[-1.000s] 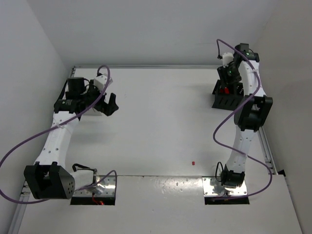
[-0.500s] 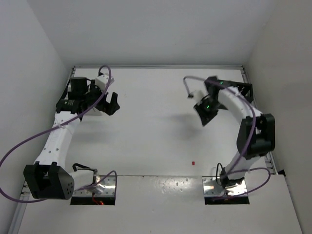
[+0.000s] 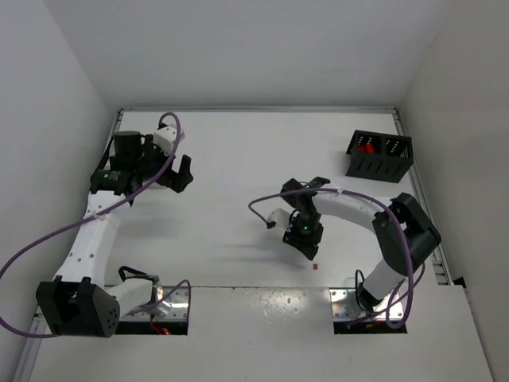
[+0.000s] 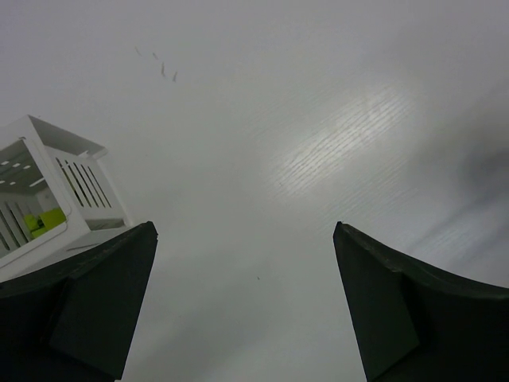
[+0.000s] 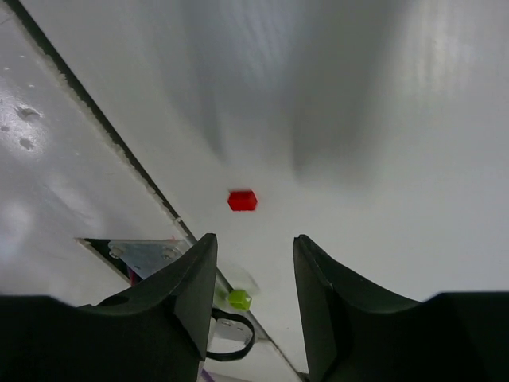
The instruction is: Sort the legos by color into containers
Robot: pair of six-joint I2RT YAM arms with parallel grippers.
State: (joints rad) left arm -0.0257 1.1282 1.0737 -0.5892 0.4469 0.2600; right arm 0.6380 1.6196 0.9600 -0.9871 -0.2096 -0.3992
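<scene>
Right wrist view shows one small red brick (image 5: 242, 200) lying on the white table (image 5: 382, 159), just beside the seam that runs along the table's near edge. It sits ahead of the gap between the two dark fingers (image 5: 184, 286) of the right gripper (image 5: 253, 247). Those fingers stand apart with nothing between them, and the brick is not touched. From the top view the same red brick (image 3: 316, 266) lies near the near edge, between the two arm bases and closer to the right one. The right gripper (image 3: 306, 241) hangs just beyond it, toward the middle of the table (image 3: 238, 159). The black bin (image 3: 380, 155) stands in the far right corner, well apart from the brick. Red pieces (image 3: 366, 147) show in its left compartment; what its other compartment holds cannot be told. On the far left side, the left wrist view shows the white bin (image 4: 48, 199) with slatted sides at the picture's left edge, with yellow-green pieces (image 4: 41, 220) inside one compartment. The left gripper (image 4: 242, 239) is held over bare table just beside that bin, its fingers spread wide and holding nothing. In the top view the left gripper (image 3: 179, 171) sits near the far left corner, and the arm hides the white bin there.
</scene>
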